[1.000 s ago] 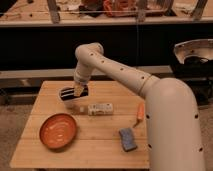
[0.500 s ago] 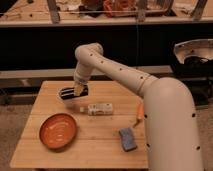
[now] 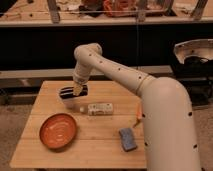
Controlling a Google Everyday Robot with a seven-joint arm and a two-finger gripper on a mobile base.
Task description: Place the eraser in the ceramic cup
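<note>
The gripper (image 3: 77, 90) is in the air at ten o'clock above the tabletop (image 3: 100, 135); its grip I cannot tell

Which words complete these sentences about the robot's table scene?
1. The pincer is up above the table, and its end is ____ with pale stripes.
2. The wide bowl is ____ in colour.
3. In the picture, the blue-grey pad lies to the bowl's ____.
4. The long device is ____ in colour.
Missing words: black; orange; right; white.
</note>
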